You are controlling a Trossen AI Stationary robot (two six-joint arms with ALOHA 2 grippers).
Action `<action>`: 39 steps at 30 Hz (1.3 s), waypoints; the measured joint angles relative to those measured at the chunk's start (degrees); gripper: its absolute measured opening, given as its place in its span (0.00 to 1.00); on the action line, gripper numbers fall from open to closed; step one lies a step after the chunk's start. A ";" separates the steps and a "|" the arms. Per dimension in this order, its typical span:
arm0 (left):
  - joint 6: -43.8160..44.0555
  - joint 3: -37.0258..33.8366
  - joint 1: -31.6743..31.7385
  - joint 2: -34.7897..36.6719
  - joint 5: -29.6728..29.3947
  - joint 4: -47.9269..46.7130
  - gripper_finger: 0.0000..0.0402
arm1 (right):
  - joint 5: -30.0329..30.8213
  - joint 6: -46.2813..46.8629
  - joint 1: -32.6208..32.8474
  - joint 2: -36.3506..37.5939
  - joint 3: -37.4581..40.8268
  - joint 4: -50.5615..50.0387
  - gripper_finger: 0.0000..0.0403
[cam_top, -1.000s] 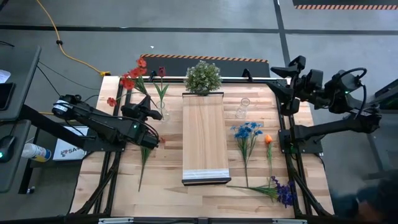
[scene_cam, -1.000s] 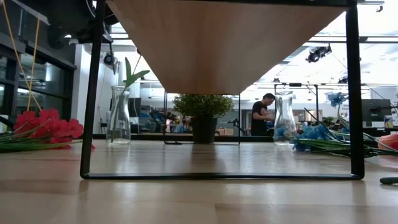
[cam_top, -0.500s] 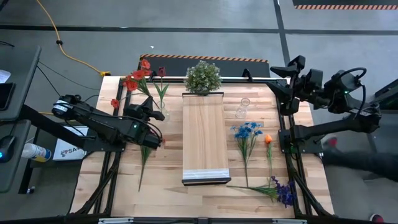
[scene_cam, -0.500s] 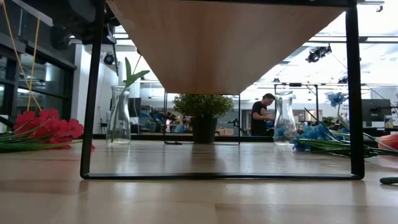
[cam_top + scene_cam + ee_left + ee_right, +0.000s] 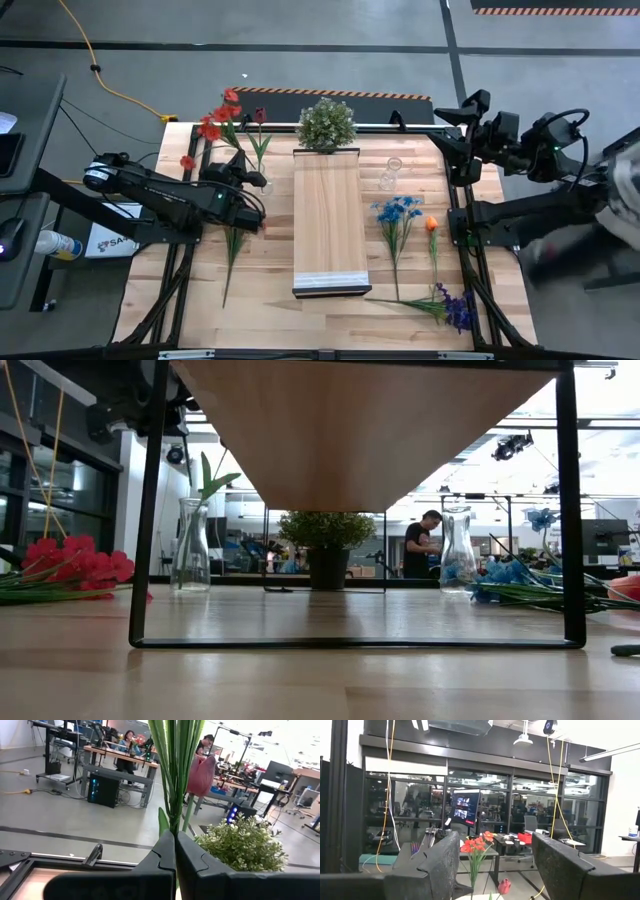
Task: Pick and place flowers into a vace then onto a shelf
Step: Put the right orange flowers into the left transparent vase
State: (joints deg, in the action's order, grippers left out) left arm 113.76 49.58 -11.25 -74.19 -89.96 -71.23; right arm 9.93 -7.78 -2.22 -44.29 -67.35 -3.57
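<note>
since the earlier frame the left gripper (image 5: 255,205), clenched on a flower stem (image 5: 173,795), has slid toward 1 o'clock, nearer the shelf (image 5: 328,220). the right gripper (image 5: 447,118) waits released at 2 o'clock. a box (image 5: 108,240) at 9 o'clock carries writing, only "sa" legible.

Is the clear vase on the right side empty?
Empty, it seems: the right vase stands upright with no stems in it, while the blue flowers lie beside it on the table.

A robotics lab: workbenches (image 5: 116,756), monitors (image 5: 464,807), glass-walled rooms behind the table.
</note>
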 joint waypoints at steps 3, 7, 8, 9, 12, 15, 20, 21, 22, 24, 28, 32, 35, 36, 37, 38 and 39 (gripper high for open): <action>-0.05 0.00 0.00 0.00 -0.02 0.39 0.07 | 0.00 -0.11 -0.02 0.00 0.02 0.00 0.59; -2.30 -0.02 0.00 0.00 0.00 2.77 0.07 | 0.00 -0.19 -0.02 0.00 0.02 0.00 0.59; -3.08 -0.11 0.00 0.00 -0.06 3.57 0.07 | 0.00 -0.20 -0.02 0.00 0.01 0.00 0.59; -3.86 -0.38 0.00 0.00 -0.07 4.65 0.07 | 0.00 -0.20 -0.02 0.00 0.02 0.00 0.59; -5.72 -1.24 0.00 -0.04 -0.06 7.12 0.07 | 0.00 -0.21 -0.02 0.00 0.02 0.00 0.59; -5.97 -2.15 0.00 -0.06 0.39 8.34 0.07 | 0.00 -0.21 -0.02 0.00 0.00 0.00 0.59; -5.99 -2.78 0.00 -0.05 1.32 8.37 0.07 | -0.01 -0.20 -0.02 0.00 0.01 -0.02 0.59; -6.07 -2.78 0.00 -0.05 1.33 8.38 0.07 | 0.00 -0.21 -0.02 0.00 0.00 -0.02 0.59; -6.39 -2.78 0.00 -0.04 1.62 8.49 0.07 | 0.00 -0.21 -0.02 0.00 0.02 -0.02 0.59; -7.13 -2.78 0.00 -0.05 2.70 8.79 0.07 | 0.00 -0.21 -0.02 0.00 0.01 -0.02 0.59; -9.11 -2.80 0.00 -0.04 3.14 10.31 0.07 | 0.00 -0.21 -0.02 0.00 0.00 -0.03 0.59; -13.67 -2.80 0.00 -0.04 5.00 13.33 0.07 | -0.02 -0.21 -0.02 0.00 0.02 -0.04 0.59; -16.75 -2.80 0.00 -0.04 6.12 15.16 0.07 | 0.00 -0.20 -0.02 0.00 0.02 -0.04 0.59; -17.46 -2.80 0.00 -0.04 6.46 15.35 0.07 | 0.00 -0.21 -0.02 0.00 0.01 -0.04 0.59; -17.91 -2.80 0.00 -0.04 6.88 15.39 0.07 | 0.00 -0.21 -0.02 0.00 0.02 -0.04 0.59; -18.02 -2.80 0.00 -0.04 7.10 15.40 0.07 | -0.01 -0.18 -0.02 0.00 0.01 -0.05 0.59; -18.04 -2.80 0.00 -0.04 7.13 15.40 0.07 | -0.02 -0.11 -0.02 0.00 0.00 -0.05 0.59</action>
State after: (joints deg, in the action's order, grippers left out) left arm 95.72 46.78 -11.25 -74.24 -82.83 -55.84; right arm 9.91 -7.89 -2.24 -44.29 -67.35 -3.63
